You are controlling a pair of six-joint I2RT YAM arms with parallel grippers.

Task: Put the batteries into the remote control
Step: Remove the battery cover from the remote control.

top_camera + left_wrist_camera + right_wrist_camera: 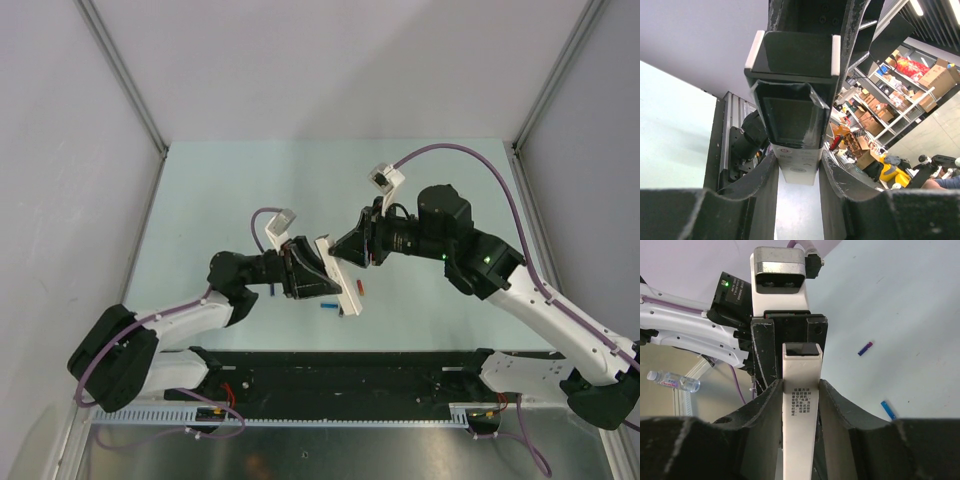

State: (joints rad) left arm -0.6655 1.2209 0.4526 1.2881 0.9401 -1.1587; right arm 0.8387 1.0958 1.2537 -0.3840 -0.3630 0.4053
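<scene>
Over the middle of the table (200,200), the left gripper (316,270) and right gripper (347,254) both clamp the remote control (346,296), which slants lengthwise between them. The batteries (362,285) lie loose just beneath: red on the right arm's side, blue (327,306) by the remote's near end. Whether its battery bay is open or filled, I cannot tell.

One remote control (800,400), three batteries (327,306) (two blue).
</scene>
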